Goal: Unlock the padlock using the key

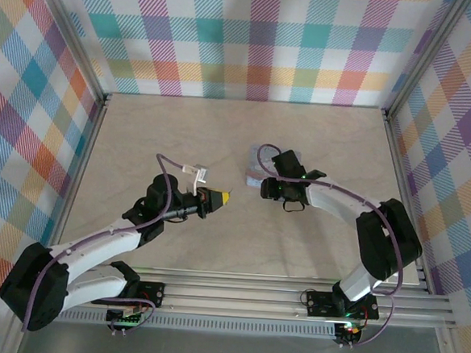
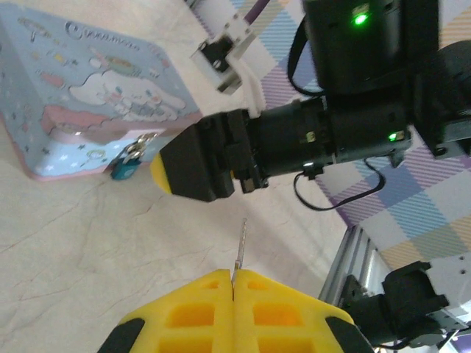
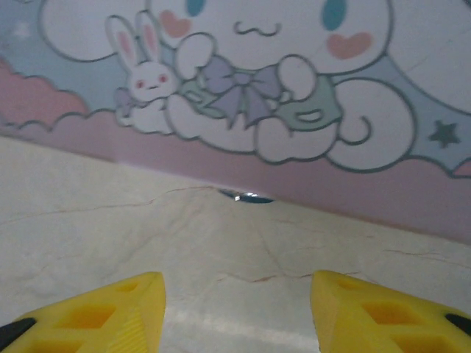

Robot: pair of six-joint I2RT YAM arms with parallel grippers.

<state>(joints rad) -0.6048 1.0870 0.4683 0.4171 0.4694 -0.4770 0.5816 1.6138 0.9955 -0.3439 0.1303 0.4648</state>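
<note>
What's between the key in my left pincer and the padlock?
Bare tabletop, from the key to the padlock, in the left wrist view; the right pincer hangs close beside that stretch.

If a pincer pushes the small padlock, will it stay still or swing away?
It probably pivots rather than slides: the padlock seems hooked by its thin shackle to the clasp of the tin. It looks tiny, so it is likely light and awkward to pinch.

Tiny teal padlock [image 2: 125,168], shackle seemingly through clasp of pastel tin [image 2: 66,103]; slim silvery key [image 2: 240,246] apart.
</note>
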